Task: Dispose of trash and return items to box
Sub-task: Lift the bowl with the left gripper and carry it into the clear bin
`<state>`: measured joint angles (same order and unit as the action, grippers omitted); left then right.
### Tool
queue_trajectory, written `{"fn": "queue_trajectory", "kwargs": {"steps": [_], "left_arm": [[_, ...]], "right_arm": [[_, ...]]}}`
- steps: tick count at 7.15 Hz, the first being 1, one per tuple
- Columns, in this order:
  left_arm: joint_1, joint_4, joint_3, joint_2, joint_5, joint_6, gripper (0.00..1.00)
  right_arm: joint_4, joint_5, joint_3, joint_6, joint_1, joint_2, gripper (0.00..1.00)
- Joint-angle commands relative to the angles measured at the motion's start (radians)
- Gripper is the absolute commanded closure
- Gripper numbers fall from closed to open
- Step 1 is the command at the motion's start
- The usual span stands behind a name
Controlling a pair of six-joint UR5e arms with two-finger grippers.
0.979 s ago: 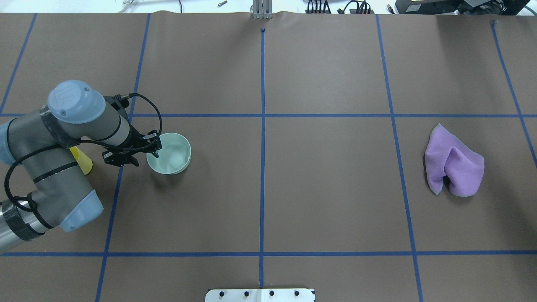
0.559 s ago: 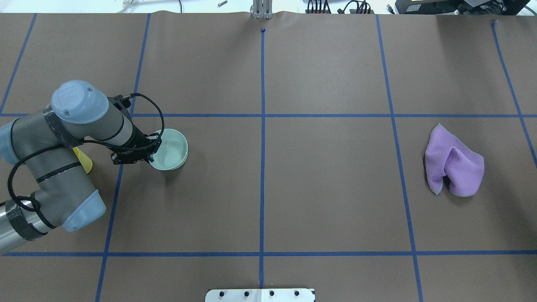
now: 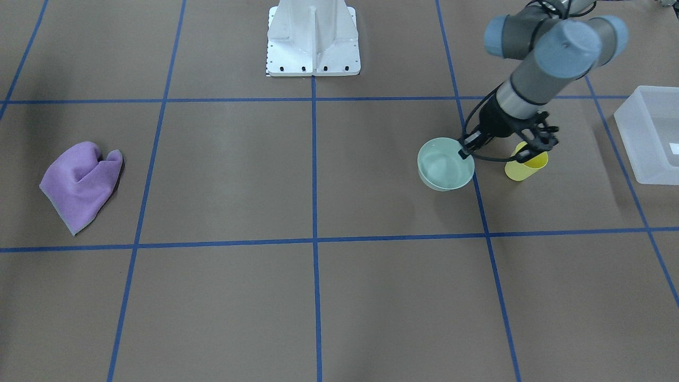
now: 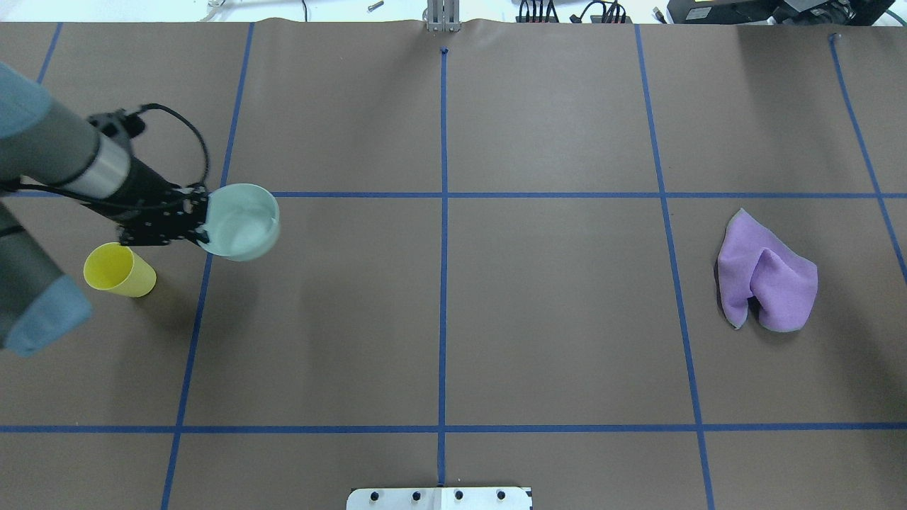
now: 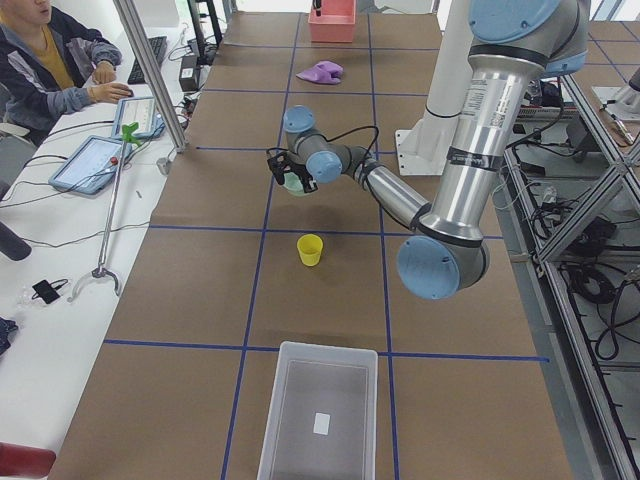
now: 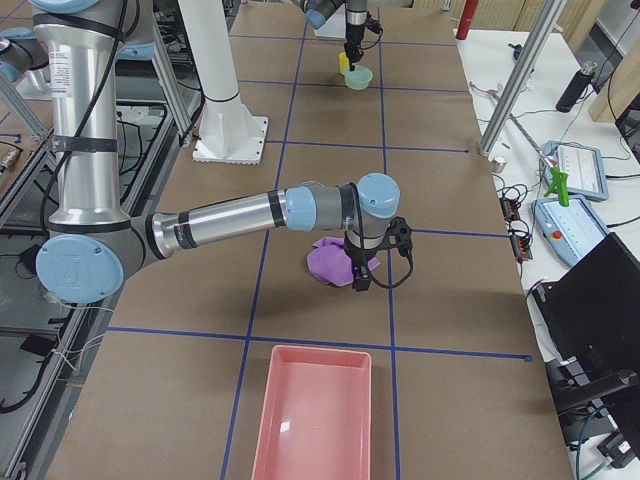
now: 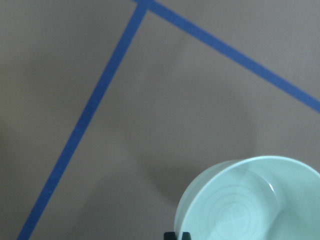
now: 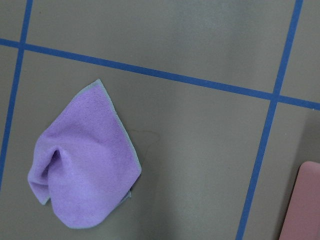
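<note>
Purple cloth [image 3: 79,185] lies crumpled at the left of the front-facing view, well apart from everything else. The right fingers [image 6: 358,272] hang above it (apart or together, I cannot tell). Right of centre, the mint-green bowl [image 3: 445,164] is held tilted above the counter [image 3: 318,175], the left fingers [image 3: 465,154] clamped on its rim. Just right of them stands a yellow cup [image 3: 525,165]. The frosted box [image 3: 630,139] sits at the right edge.

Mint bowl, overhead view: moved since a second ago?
Yes. The mint bowl, pinched by the left gripper, has shifted up and left in the overhead view; its rim now overlaps the horizontal blue tape line it sat clearly below before.
</note>
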<state>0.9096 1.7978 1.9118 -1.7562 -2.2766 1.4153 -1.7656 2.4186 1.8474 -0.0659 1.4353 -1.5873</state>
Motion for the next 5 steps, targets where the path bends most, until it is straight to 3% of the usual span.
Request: {"fn": "queue_trajectory", "kwargs": {"steps": [1, 2, 3, 5], "left_arm": [[0.24, 0.003, 0.064, 0.264, -0.086, -0.472, 1.0], [0.379, -0.003, 0.006, 0.335, -0.086, -0.774, 1.0], [0.532, -0.001, -0.123, 0.36, -0.095, -1.092, 1.0], [0.769, -0.003, -0.445, 0.299, -0.205, -1.573, 1.0]], "right_arm": [[0.0, 0.002, 0.003, 0.002, -0.003, 0.003, 0.0], [0.0, 0.002, 0.003, 0.002, -0.006, 0.004, 0.0], [0.0, 0.004, 0.004, 0.014, -0.009, 0.004, 0.0], [0.074, 0.0, 0.0, 0.113, -0.044, 0.004, 0.0]]}}
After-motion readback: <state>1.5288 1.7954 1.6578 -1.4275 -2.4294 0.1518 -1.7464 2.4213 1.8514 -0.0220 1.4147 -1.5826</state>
